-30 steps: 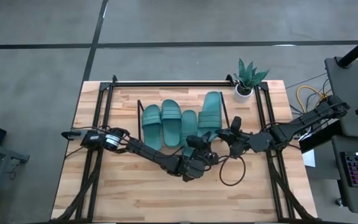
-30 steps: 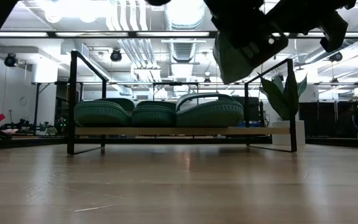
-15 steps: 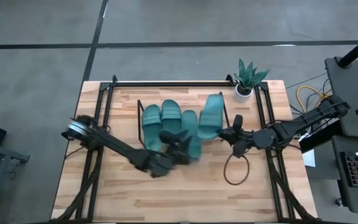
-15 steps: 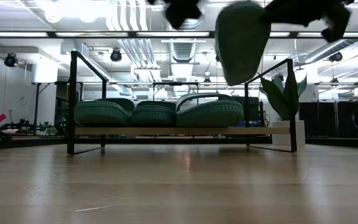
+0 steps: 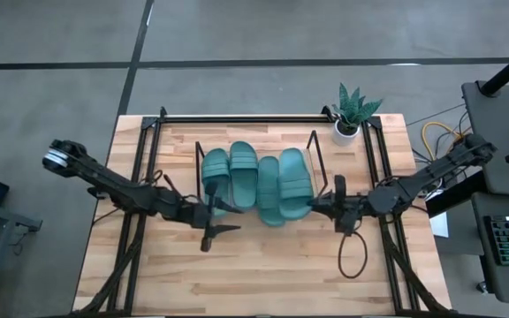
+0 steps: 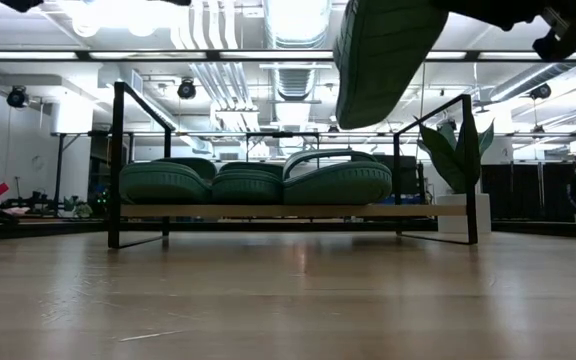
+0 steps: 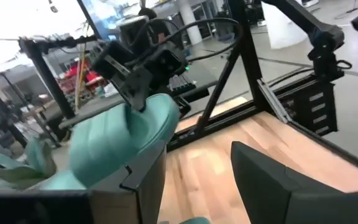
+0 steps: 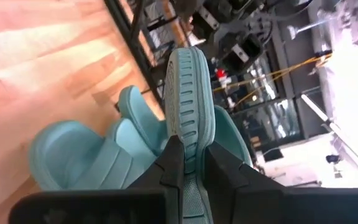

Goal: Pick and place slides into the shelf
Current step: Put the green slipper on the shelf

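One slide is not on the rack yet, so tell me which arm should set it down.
The right arm. Its gripper is shut on the fourth teal-green rubber slide sandal, held above the low black metal-rod shelf beside the three already resting there. The left gripper is open, empty, away over the table.

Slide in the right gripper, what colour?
Teal-green, like the other slides; the held slide shows best in the right wrist view, pinched in the right gripper.
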Robot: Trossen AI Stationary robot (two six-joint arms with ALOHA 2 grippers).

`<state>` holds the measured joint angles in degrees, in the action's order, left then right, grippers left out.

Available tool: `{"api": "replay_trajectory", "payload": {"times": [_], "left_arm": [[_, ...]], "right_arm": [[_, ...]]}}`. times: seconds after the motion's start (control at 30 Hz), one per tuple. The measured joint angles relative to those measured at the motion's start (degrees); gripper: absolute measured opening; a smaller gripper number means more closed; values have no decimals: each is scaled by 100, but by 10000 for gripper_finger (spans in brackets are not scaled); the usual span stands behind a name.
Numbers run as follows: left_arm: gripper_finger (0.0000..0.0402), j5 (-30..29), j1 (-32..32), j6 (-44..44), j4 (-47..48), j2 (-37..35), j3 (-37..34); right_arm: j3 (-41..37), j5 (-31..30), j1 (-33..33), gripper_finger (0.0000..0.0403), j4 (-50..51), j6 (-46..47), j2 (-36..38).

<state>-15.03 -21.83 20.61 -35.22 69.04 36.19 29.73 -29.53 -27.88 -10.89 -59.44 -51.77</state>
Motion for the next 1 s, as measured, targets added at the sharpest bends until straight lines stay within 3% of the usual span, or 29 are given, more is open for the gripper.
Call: {"api": "replay_trajectory", "payload": {"times": [0.33, 0.6, 1.0], "left_arm": [[166, 47, 9, 648, -217, 431, 90], [166, -495, 90, 2045, -491, 812, 203], [166, -648, 901, 3010, -590, 1354, 608]], "right_arm": [[-437, -8, -406, 29, -1042, -467, 0], [-584, 147, -550, 29, -2004, -340, 0], [-593, 593, -549, 28, -2433, -210, -2]]}}
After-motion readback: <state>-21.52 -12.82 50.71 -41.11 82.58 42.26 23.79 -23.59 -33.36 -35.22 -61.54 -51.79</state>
